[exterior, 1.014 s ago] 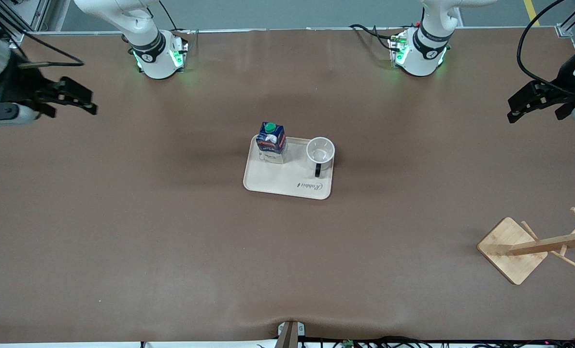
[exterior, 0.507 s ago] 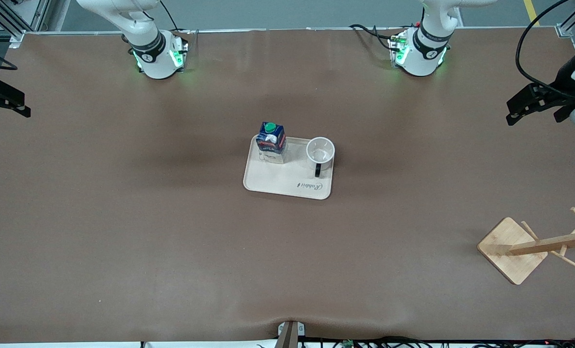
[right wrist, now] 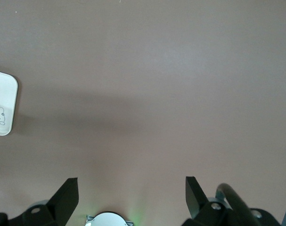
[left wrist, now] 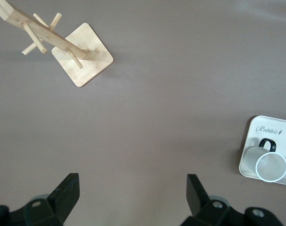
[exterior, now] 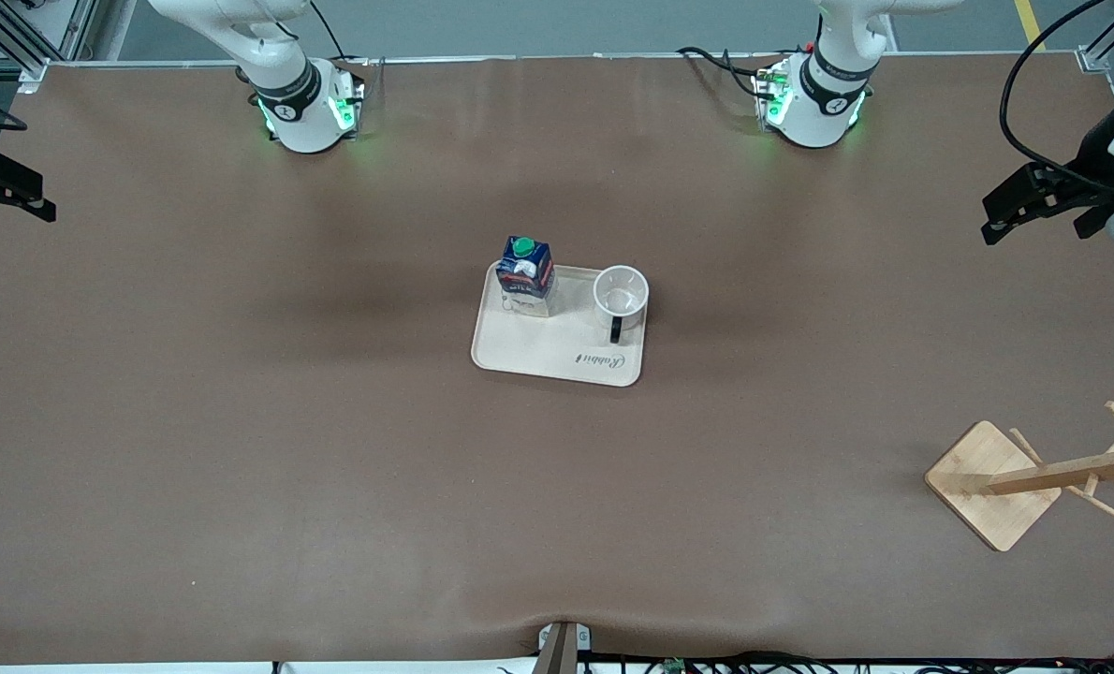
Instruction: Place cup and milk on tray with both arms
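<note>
I find the milk [exterior: 525, 274] upright on the tray [exterior: 543, 351] at mid-bench [exterior: 332, 421], the cup [exterior: 621, 293] beside it on the tray, toward the left arm's end. Left claw [exterior: 1011, 208] hangs over its bench end, fingers apart, empty. Right claw [exterior: 9, 185] likewise over its end, fingers apart. Wooden rack [exterior: 1011, 479] stands near the front camera.

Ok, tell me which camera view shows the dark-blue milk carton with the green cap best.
The front view: the whole dark-blue milk carton stands upright on the cream tray. The left wrist view catches only a blue sliver at its edge; the right wrist view shows just a sliver.
</note>
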Motion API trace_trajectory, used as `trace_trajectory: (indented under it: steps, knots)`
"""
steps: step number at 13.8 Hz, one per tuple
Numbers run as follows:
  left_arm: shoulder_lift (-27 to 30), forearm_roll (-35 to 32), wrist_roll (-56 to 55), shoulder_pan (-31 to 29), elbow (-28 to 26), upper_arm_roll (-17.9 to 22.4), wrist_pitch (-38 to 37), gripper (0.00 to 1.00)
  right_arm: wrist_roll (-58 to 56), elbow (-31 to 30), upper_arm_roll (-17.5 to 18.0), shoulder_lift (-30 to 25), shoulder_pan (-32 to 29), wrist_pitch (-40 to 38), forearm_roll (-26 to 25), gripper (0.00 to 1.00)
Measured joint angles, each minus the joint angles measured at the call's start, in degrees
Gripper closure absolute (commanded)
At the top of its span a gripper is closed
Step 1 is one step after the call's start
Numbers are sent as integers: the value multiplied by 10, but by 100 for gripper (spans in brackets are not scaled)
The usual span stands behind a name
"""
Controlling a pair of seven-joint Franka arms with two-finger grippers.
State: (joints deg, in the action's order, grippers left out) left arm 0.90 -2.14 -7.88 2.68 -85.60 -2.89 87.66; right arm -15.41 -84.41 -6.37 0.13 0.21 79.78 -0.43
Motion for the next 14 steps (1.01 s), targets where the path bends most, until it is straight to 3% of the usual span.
trace_trajectory:
  steps: [14]
  knots:
    - [0, 0, 0, -5, -1, 1, 31, 0, 0, 2, 2, 0, 0, -2, 5, 0]
